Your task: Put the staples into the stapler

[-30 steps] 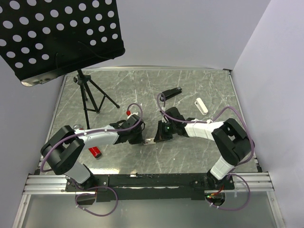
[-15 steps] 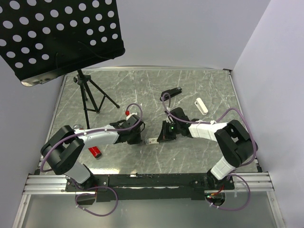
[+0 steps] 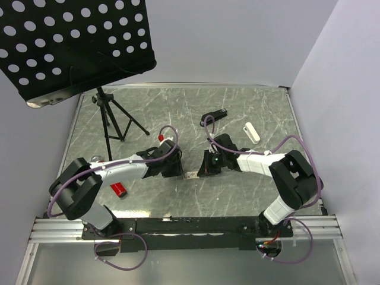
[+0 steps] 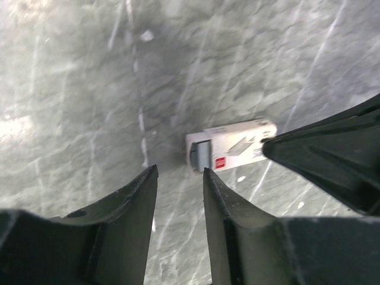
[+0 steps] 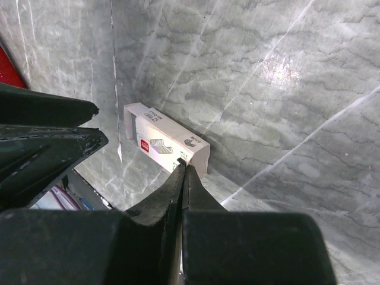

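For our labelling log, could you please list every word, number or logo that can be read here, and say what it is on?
Staple box: a small red logo patch and short lines of dark print, all too blurred to read.
Black stapler, white stapler, red object: too small to show any lettering.
No text is legible in any view.

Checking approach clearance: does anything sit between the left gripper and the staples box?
Nothing visible does. The staples box lies just ahead of the left gripper; the right gripper, shut, sits at the box's far end, not in the gap.
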You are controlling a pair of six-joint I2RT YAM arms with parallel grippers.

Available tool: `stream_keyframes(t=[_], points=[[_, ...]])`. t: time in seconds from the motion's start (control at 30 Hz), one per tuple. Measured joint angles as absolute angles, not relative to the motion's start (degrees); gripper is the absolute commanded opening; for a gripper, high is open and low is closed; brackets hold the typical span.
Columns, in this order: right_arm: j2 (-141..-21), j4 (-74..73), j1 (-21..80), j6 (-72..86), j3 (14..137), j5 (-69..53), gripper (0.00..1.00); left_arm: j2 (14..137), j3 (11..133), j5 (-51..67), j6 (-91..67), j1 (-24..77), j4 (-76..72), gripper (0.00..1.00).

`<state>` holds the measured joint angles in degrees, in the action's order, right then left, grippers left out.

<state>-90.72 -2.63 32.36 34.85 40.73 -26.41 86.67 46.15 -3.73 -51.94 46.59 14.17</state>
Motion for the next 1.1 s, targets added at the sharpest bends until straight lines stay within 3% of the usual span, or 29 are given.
stream_keyframes(t=[0.27, 0.6, 0.83, 0.97, 1.1], points=[[-90.72, -2.63, 32.36, 34.87, 40.73, -26.41, 0.00, 90.43, 47.92, -2.94, -51.72, 46.78, 13.47, 0.28], [-90.72, -2.61, 32.36, 34.87, 40.73, -26.44, 0.00, 93.38, 50.00, -2.90, -51.27, 47.57, 14.04, 0.25], [-90.72, -2.59, 32.36, 34.87, 40.73, -26.44, 0.00, 94.00, 50.19, -2.92, -51.11, 47.97, 14.52, 0.16], [-90.72, -2.59, 32.36, 34.87, 40.73, -26.44, 0.00, 94.15, 50.65, -3.07, -51.07, 48.16, 14.72, 0.01], [-90.72, -2.59, 32.36, 34.87, 40.71, -26.48, 0.00, 94.15, 50.85, -3.27, -50.74, 48.25, 14.90, 0.01]])
